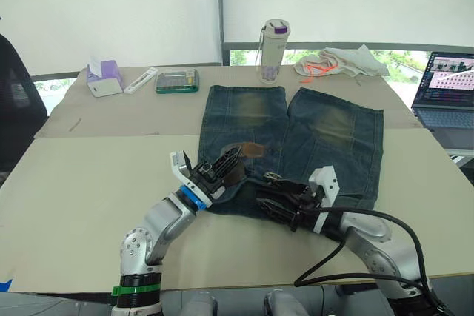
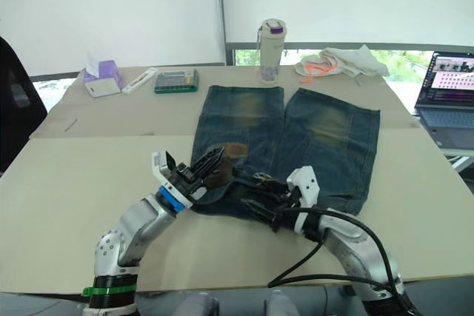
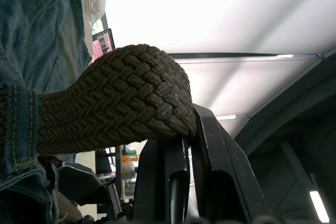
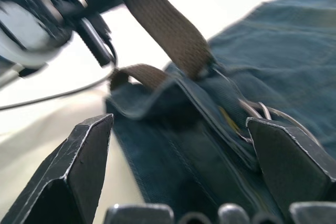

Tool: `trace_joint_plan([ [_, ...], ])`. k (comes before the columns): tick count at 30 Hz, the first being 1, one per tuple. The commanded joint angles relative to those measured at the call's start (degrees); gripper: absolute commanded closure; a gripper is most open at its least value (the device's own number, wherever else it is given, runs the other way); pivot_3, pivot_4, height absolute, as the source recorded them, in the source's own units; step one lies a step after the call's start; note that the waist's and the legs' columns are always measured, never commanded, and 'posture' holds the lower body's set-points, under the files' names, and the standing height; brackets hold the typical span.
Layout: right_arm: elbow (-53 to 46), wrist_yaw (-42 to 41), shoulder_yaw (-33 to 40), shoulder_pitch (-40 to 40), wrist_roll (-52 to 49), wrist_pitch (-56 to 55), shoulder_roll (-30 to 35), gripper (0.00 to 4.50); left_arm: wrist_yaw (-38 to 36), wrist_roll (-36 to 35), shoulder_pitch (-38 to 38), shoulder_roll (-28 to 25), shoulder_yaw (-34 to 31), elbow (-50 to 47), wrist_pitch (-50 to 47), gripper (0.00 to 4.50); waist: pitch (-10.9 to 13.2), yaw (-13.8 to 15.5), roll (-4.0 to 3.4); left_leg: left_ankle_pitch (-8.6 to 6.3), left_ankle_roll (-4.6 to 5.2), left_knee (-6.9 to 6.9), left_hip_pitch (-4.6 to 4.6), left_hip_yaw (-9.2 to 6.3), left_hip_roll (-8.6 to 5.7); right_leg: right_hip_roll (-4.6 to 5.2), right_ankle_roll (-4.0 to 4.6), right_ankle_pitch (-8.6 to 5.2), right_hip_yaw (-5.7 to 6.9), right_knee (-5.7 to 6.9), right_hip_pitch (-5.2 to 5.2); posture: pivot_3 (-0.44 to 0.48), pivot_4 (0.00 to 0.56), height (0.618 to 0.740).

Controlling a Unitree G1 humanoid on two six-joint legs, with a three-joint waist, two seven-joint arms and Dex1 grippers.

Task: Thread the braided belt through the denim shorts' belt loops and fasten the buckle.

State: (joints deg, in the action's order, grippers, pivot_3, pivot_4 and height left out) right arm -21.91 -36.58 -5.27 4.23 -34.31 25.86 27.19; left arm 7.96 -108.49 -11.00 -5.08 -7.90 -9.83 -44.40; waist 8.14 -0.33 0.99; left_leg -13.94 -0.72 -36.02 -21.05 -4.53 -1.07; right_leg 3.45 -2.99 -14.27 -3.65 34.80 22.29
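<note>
The denim shorts (image 1: 326,138) lie flat on the table with the waistband toward me. Over the waistband's left part, my left gripper (image 1: 226,162) is shut on the braided belt (image 1: 252,149), holding a bend of it lifted. In the left wrist view the braided belt (image 3: 121,98) arches over the fingers and runs under a belt loop (image 3: 18,124). The silver buckle (image 1: 272,177) rests on the waistband's middle. My right gripper (image 1: 270,205) is open at the waistband just right of the buckle (image 4: 262,114), with denim between its fingers (image 4: 79,171) but not gripped.
At the table's far side stand a water bottle (image 1: 272,51), a tissue box (image 1: 104,78), a green case (image 1: 177,81) and a bundle of white cloth (image 1: 341,61). A laptop (image 1: 448,90) sits at the far right. A black cable (image 1: 348,249) trails from my right arm.
</note>
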Motion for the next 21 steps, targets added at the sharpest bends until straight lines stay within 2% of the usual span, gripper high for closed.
trace_joint_plan([
  [1,-1.3,0.0,2.6,1.9,-0.1,-2.1,-1.1,0.04,-1.2,-2.5,-0.1,-0.4,-0.1,-1.7,-0.3,4.5,0.0,0.0,0.0,0.01,-0.01,0.0,0.0,-0.01,0.0,0.0,0.0,0.0,0.0,0.01,0.0,0.0,0.15,0.74],
  [5,1.0,-0.4,0.2,2.1,4.7,-2.3,-0.4,0.04,-2.3,-4.4,0.0,-1.1,0.5,-2.2,-1.5,4.5,0.0,0.0,-0.01,0.01,-0.02,0.0,0.01,0.0,-0.01,0.01,0.0,0.0,0.01,0.01,0.0,0.0,0.15,0.74],
  [10,6.4,-1.8,-7.4,1.8,16.4,-1.9,4.8,0.04,-3.9,-4.5,-0.1,-1.2,0.4,-3.4,-2.3,4.5,0.0,0.0,-0.02,0.02,-0.03,0.0,0.02,0.05,-0.04,0.01,0.19,0.11,0.02,0.01,0.0,0.0,0.15,0.74],
  [16,6.3,-4.6,-8.3,1.0,16.1,-0.7,4.9,0.04,-6.1,-4.5,-1.7,0.8,-1.3,-7.2,-2.0,4.5,-0.1,-0.2,0.07,0.02,-0.04,0.02,0.04,0.07,-0.01,0.0,0.17,0.09,0.05,0.01,-0.04,0.0,0.15,0.74],
  [21,7.2,-4.9,-8.4,1.1,17.0,-1.1,4.5,0.04,-9.6,-4.5,-3.8,5.4,-4.9,-11.8,-0.9,4.5,-0.2,-0.3,0.19,0.02,-0.04,0.01,0.04,0.12,-0.02,0.0,0.17,0.09,0.05,0.0,-0.05,0.0,0.15,0.74],
])
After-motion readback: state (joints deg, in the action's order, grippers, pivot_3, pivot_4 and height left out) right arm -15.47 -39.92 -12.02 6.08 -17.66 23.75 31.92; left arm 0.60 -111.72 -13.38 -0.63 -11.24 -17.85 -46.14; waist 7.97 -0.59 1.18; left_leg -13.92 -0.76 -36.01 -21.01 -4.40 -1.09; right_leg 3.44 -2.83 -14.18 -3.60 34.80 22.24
